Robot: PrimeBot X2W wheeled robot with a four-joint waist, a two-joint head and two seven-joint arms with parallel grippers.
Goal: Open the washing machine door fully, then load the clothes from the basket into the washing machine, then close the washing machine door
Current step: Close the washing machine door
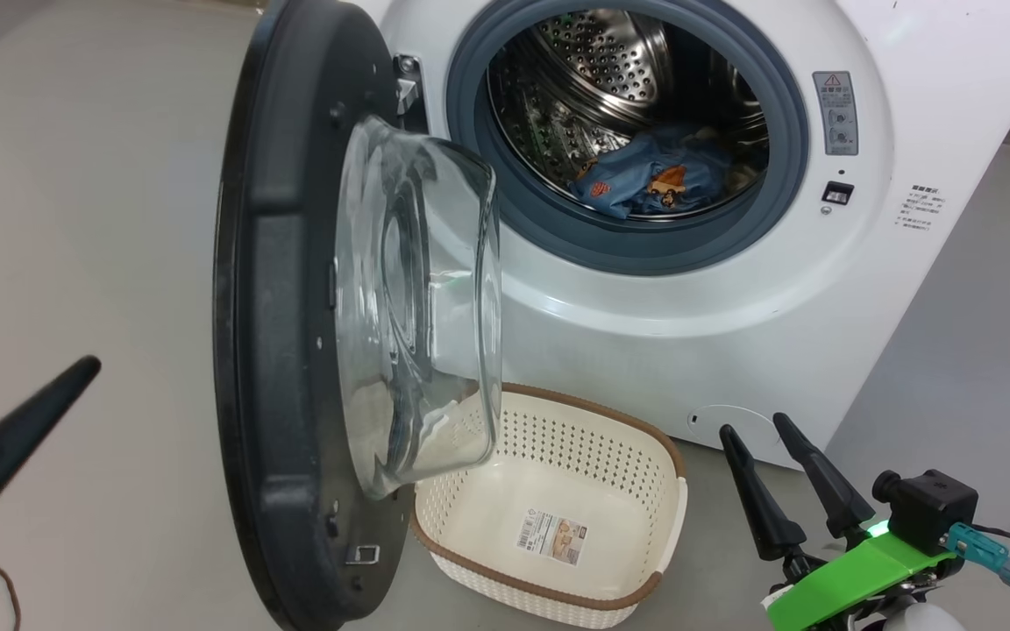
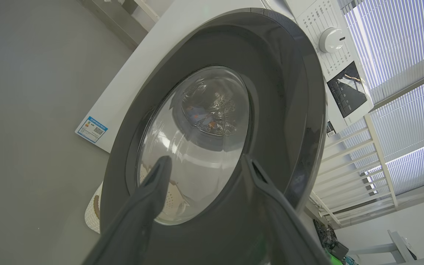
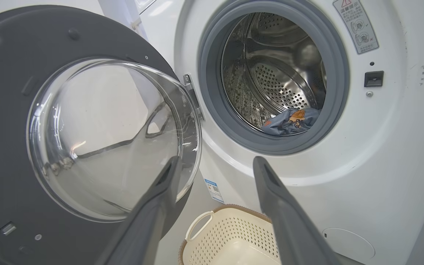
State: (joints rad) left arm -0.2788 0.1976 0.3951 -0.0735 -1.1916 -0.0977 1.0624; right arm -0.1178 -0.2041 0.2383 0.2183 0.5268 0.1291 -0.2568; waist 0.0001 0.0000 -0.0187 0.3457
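The washing machine (image 1: pixel 733 315) gapes wide. The washing machine door (image 1: pixel 281 350) stands open at its left, and shutting it looks like my next job. If I push its shiny rim off-centre, I may slip. The basket (image 1: pixel 558 438) sits empty on the floor (image 1: pixel 75 219) under the door's glass (the door might bump it). The clothes (image 1: pixel 654 180) lie low in the drum (image 1: pixel 610 79); a loose corner could get pinched. My left gripper (image 2: pixel 206 162), by the door's outside, and my right gripper (image 1: pixel 755 427) are spread wide, holding nothing.
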